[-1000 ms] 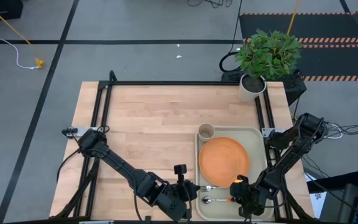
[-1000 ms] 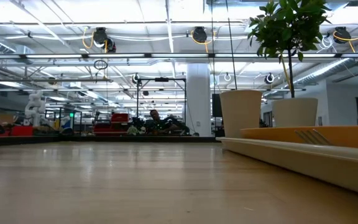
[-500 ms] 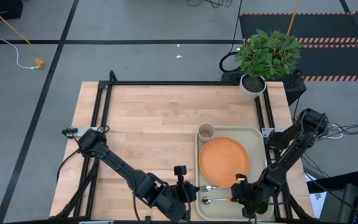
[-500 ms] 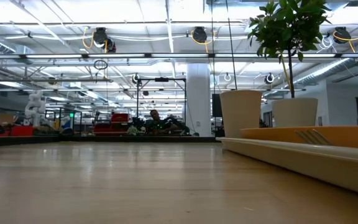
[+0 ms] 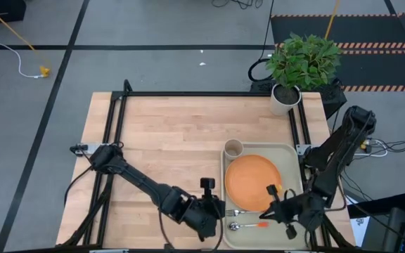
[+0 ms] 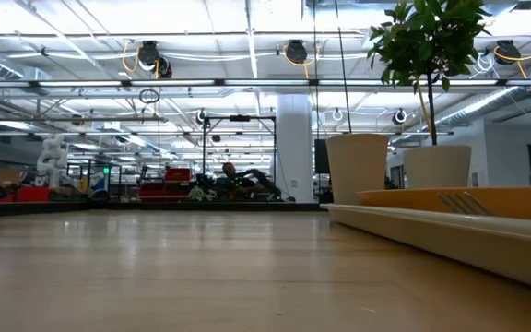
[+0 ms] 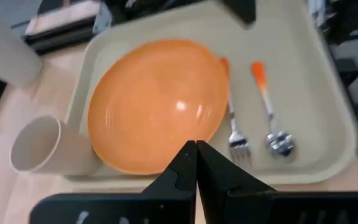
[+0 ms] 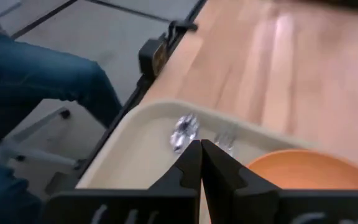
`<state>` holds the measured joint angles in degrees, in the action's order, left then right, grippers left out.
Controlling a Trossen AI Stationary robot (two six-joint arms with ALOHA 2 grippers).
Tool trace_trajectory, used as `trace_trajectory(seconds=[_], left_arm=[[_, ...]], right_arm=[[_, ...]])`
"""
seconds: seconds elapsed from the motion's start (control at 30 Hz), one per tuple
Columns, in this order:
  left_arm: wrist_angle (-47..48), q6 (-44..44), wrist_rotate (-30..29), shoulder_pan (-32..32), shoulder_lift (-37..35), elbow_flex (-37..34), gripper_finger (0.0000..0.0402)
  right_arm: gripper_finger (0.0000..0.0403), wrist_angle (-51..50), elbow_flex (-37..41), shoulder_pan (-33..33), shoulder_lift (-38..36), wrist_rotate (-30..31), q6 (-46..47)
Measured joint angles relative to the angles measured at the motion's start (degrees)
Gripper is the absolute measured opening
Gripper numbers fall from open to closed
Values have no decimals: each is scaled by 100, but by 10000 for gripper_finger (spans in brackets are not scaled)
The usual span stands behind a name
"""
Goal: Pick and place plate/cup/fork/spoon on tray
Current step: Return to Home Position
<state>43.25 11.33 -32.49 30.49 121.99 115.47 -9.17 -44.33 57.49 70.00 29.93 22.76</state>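
The orange plate [image 5: 253, 181] lies on the beige-green tray [image 5: 287, 151], with the tan cup [image 5: 233, 148] standing at the tray's far left corner. The fork [image 5: 239, 212] and the spoon [image 5: 243, 226] lie side by side on the tray's near strip, orange handles toward the right. My left gripper [image 5: 220, 211] is shut and empty, just left of the tray's near left edge, pointing at it [image 7: 196, 155]. My right gripper [image 5: 271, 209] is shut and empty, above the tray's near right part [image 8: 201, 155].
A white pot with a green plant [image 5: 285, 98] stands at the table's far right corner. A black frame rail [image 5: 118, 126] runs along the table's sides. The wooden top left of the tray [image 5: 167, 140] is bare. A person's leg in jeans [image 8: 36, 81] shows beyond the near edge.
My right gripper has risen from over the spoon's handle and drawn back toward the table's far right; the orange handle now shows. My left gripper has shifted a little toward the far edge. The dishes and cutlery have stayed in place.
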Motion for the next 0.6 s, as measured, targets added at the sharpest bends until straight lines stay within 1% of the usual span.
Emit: trace_trajectory(seconds=[0.07, 0.17, 0.27, 0.4, 0.5, 0.53, 0.6], left_arm=[[18, 66, 6, -114, -16, -211, 8], [-101, 201, 37, -271, -208, -717, 7], [-324, 341, 63, -355, -657, -1435, 4], [-1181, 299, 114, -463, -1441, -2640, 9], [-2231, 19, 112, -523, -2151, -3610, 4], [-2419, -68, 122, -545, -2399, -3950, 3], [-3140, -215, 167, -614, -2830, -4574, 8]], right_arm=[[0, -30, 117, -6, -256, 159, -225], [0, -54, 387, -48, -640, 248, -327], [0, -64, 714, -68, -1063, 332, -418], [0, 14, 1114, -240, -1641, 332, -751], [0, 127, 1362, -460, -2076, 325, -1139], [0, 118, 1441, -557, -2206, 321, -1259], [0, 143, 1594, -755, -2486, 303, -1486]])
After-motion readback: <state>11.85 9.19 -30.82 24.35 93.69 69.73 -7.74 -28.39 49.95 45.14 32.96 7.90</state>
